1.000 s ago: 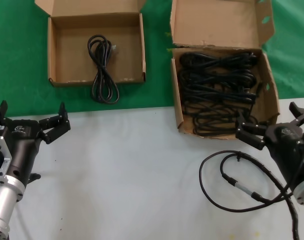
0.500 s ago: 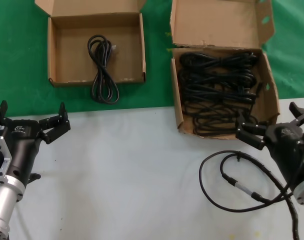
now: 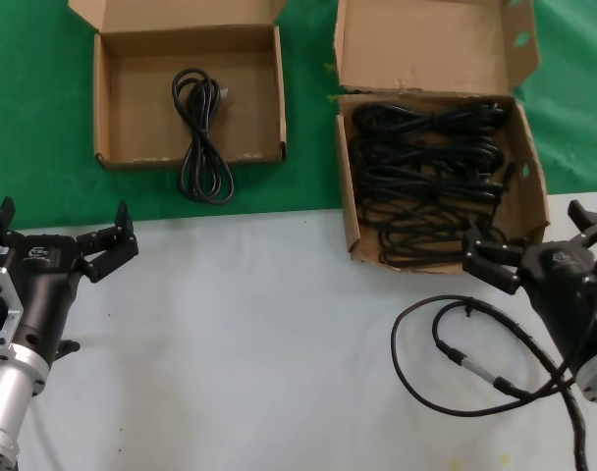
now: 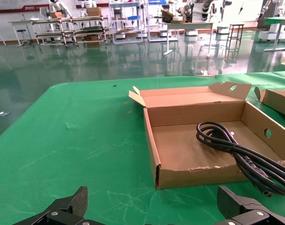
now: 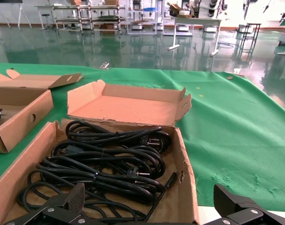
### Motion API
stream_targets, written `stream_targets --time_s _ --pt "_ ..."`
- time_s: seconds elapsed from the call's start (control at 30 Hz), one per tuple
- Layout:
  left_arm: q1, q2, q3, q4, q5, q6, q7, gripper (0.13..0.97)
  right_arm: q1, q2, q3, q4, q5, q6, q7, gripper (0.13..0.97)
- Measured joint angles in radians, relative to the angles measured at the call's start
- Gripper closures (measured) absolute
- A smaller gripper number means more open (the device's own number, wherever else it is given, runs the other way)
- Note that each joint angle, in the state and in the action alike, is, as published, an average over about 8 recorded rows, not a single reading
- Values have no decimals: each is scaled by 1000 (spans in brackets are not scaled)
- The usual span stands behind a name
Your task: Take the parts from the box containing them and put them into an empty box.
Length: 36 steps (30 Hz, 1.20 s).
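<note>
Power cords heaped in the tabbed box, one seemingly overhanging the shallow box; both hands spread, idle.

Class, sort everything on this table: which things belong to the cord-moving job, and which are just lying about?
Job: power cords in the tabbed box; shallow box holding one cord; left claw; right claw.

Lying about: thin wire; green cloth.

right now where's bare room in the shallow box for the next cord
The shallow box has bare floor on both sides of the one cord in it, which hangs over the front wall. The full box is packed with cords. The white table is bare between the left gripper and the thin wire by the right gripper.
</note>
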Motion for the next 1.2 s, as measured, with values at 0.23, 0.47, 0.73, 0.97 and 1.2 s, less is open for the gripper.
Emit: stream_targets --time_s 0.23,0.47,0.73,0.97,1.2 --pt "0 0 0 0 0 0 0 132 0 0 0 0 0 0 0 129" --pt "0 0 0 0 0 0 0 132 0 0 0 0 0 0 0 129" --pt "0 0 0 0 0 0 0 132 0 0 0 0 0 0 0 129" --pt "0 0 0 0 0 0 0 132 0 0 0 0 0 0 0 129" --pt "0 0 0 0 0 0 0 132 0 0 0 0 0 0 0 129"
